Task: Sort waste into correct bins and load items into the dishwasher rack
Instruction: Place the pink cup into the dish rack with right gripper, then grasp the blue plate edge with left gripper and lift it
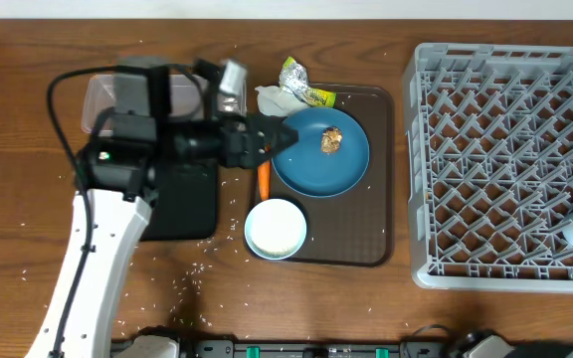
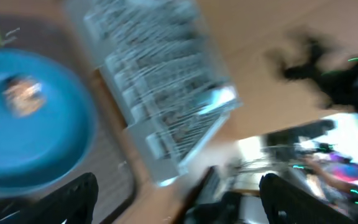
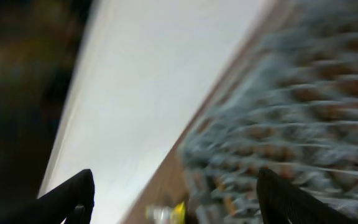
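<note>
Wrapper (image 1: 302, 86) print — too small to read.

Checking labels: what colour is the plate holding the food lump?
The large round plate is dark blue, clearest in the overhead view.

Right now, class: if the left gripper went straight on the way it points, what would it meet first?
The plate: the left gripper sits at its rim. If it rides higher, the food lump comes first; height is unclear.

The overhead view is sharp and evenly lit with soft shadows; both wrist views are motion-smeared, the dishwasher rack (image 3: 303, 93) a grey blur.
</note>
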`<state>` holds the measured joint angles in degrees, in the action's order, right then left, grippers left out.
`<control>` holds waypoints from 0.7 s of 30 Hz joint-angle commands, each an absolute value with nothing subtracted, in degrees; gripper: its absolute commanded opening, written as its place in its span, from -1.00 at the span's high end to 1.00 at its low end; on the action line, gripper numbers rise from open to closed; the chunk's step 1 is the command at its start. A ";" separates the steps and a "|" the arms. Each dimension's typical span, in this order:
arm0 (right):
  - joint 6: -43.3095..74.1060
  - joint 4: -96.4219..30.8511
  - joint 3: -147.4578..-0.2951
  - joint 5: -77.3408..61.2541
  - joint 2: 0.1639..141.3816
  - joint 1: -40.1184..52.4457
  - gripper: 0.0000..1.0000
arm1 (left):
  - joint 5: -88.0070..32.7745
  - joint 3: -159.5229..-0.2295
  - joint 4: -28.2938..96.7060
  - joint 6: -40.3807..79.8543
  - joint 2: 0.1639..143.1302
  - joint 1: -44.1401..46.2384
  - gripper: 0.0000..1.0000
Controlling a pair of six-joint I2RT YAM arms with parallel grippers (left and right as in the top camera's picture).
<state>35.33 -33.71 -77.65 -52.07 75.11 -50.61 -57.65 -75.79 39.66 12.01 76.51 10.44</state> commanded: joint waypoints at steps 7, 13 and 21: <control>16.03 -50.22 -78.00 -28.77 68.25 -22.24 -0.50 | -6.92 -75.88 51.64 10.70 78.78 22.48 -0.66; 11.51 -55.33 -78.00 -14.96 69.30 -5.87 -0.61 | -7.01 -75.42 56.03 13.37 83.15 22.85 -0.61; 12.36 -55.16 -77.97 -14.79 72.31 2.85 -0.64 | -6.98 -75.22 46.94 12.53 91.83 24.99 -0.55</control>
<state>13.45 -55.20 -77.89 -17.12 70.63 0.93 -8.43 -75.64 48.80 12.21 88.40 23.49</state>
